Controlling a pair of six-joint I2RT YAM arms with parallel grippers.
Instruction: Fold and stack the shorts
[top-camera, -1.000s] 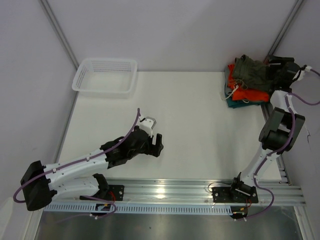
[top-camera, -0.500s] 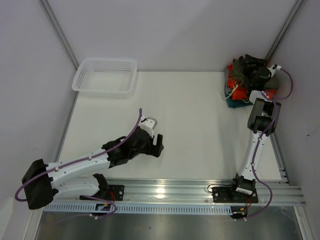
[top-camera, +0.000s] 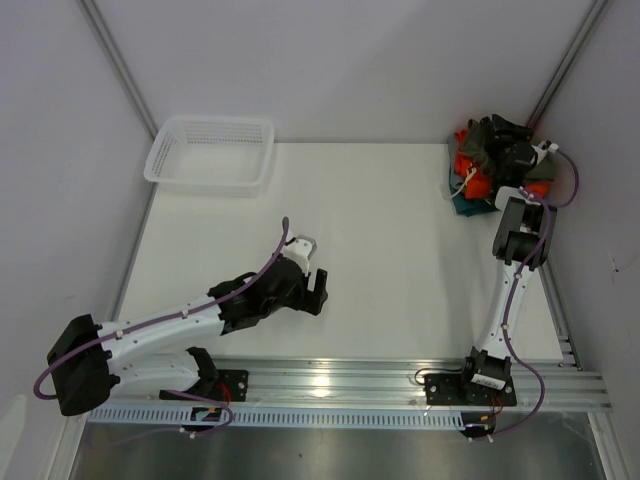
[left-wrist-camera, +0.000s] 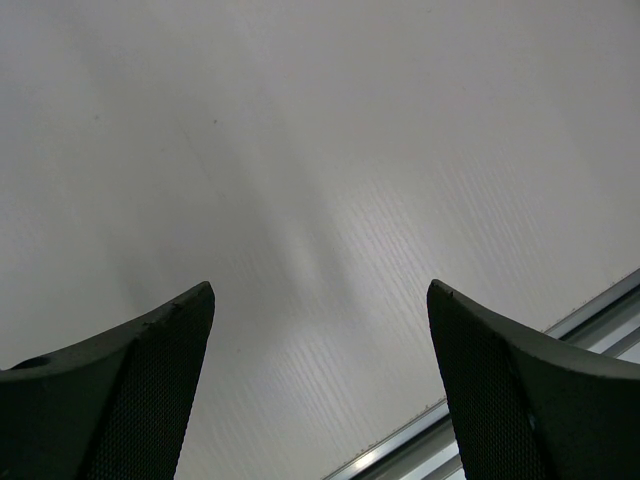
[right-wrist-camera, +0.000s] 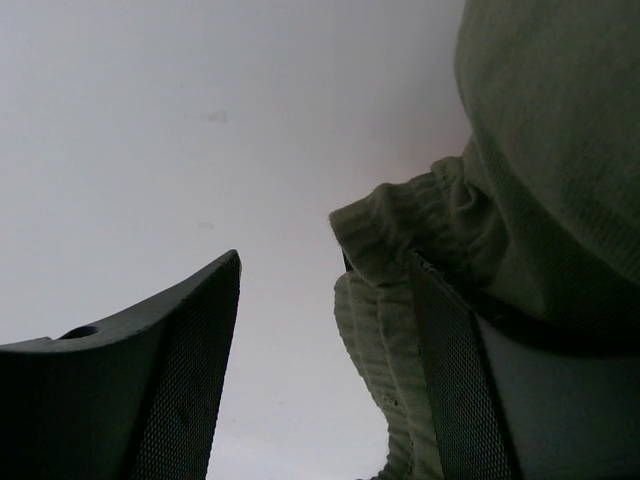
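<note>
Top and wrist views. The table (top-camera: 400, 250) is white, walled along the far, L and R edges, w/ a wide bare middle. A white mesh basket (top-camera: 210, 152) sits in the far-L corner. The pile in the far-R corner, incl. orange shorts (top-camera: 462, 160) and teal garment (top-camera: 466, 206), crowds the R edge. The olive shorts (right-wrist-camera: 545, 140) lie on that pile: dull green, fine-ribbed weave, gathered waistband edge drooping betw. the fingers of the R claw (right-wrist-camera: 325, 260), against its R finger. R claw: spread, cloth not pinched. L claw (top-camera: 316, 290): spread, released, over bare table nr the near edge, well apart from pile.
</note>
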